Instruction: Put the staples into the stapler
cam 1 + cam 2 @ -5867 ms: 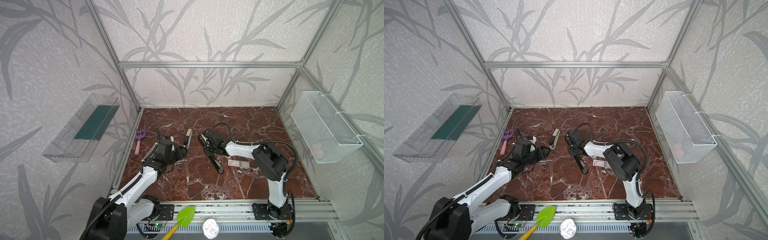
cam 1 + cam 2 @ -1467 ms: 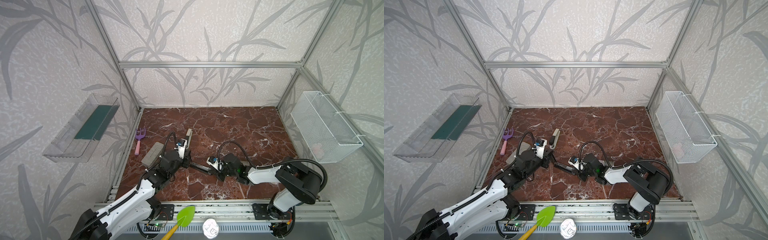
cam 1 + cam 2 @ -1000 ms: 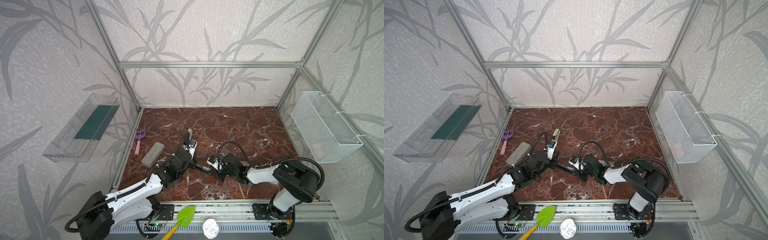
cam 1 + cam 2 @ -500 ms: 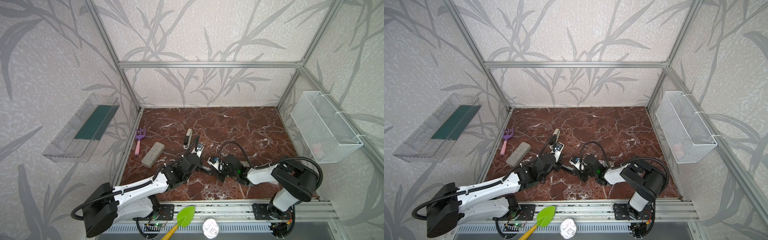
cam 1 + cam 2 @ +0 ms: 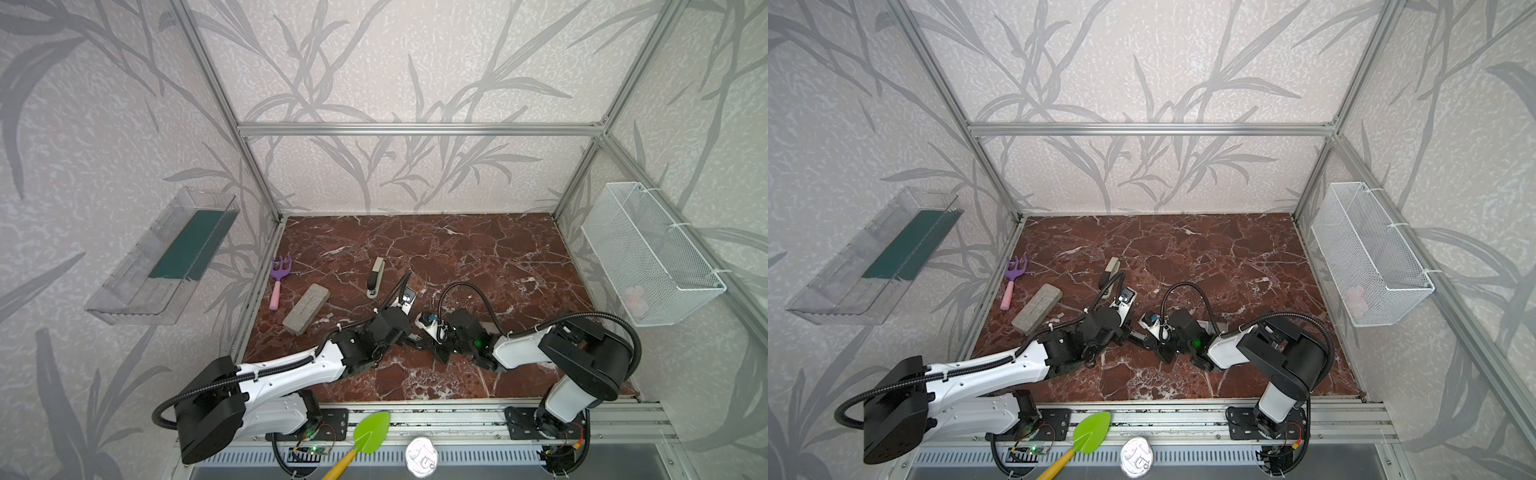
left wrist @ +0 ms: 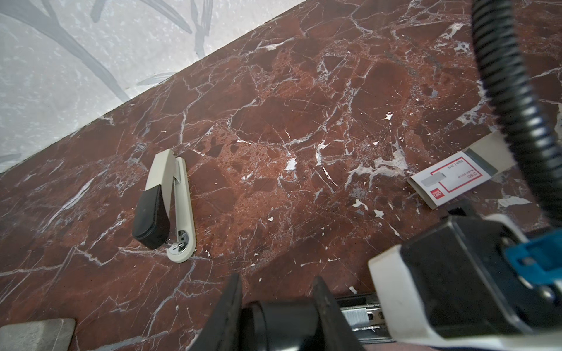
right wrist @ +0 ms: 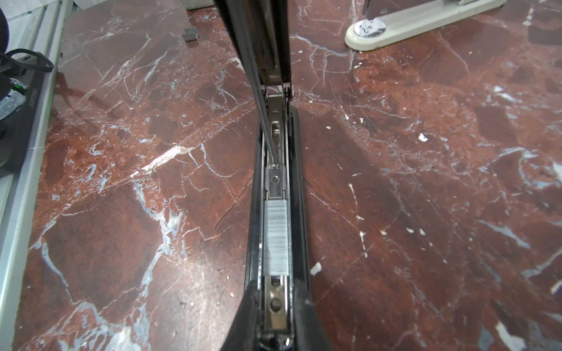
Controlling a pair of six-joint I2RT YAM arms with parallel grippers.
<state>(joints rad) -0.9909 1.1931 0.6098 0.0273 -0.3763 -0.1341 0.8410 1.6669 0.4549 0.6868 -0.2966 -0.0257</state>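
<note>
Right wrist view: right gripper (image 7: 275, 294) clamps stapler (image 7: 299, 182), staples (image 7: 275, 237) seated inside; left gripper (image 6: 276, 278) straddles its rounded end, grip unclear.

The right gripper (image 7: 275, 288) has drawn back from the middle of the table (image 5: 457, 257) to near its front edge. It has brought the stapler (image 7: 275, 182) with it, and the stapler now lies more across the table than before. The left gripper (image 5: 409, 338) has left the grey block (image 5: 306, 308) by the left edge and swung in to the centre. Its fingers (image 6: 231, 307) now stand either side of the stapler's black top.
</note>
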